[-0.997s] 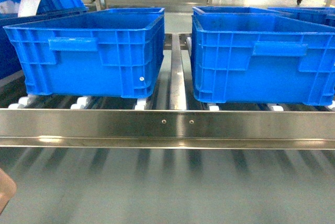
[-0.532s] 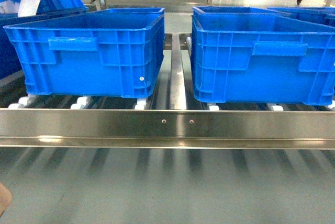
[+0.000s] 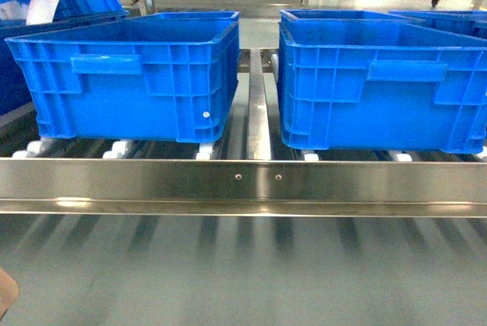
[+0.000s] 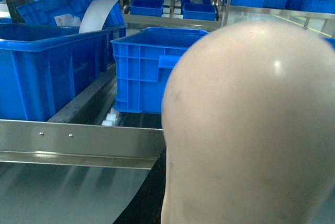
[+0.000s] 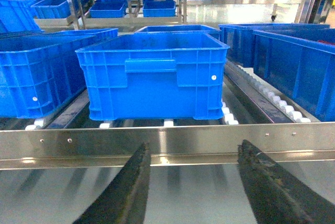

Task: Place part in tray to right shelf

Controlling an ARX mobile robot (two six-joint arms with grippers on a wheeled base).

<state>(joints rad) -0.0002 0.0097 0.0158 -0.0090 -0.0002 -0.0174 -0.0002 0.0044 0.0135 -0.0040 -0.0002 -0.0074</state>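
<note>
Close against our left wrist camera the cream tray (image 4: 246,130) fills the view, so we cannot tell how the left fingers stand or whether they hold it. From the head, only its edge (image 3: 6,295) shows at the near left corner. Ahead lies the shelf (image 3: 243,183), its rail running left to right, two blue crates (image 3: 133,75) on the rollers beyond. Our right gripper (image 5: 191,187) is half open, still opening, and empty, facing the rail. We see no part anywhere; it may sit hidden inside the tray.

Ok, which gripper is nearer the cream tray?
Left: the tray fills its wrist view, close up. The right gripper hangs open before the shelf rail, no tray in its view.
</note>
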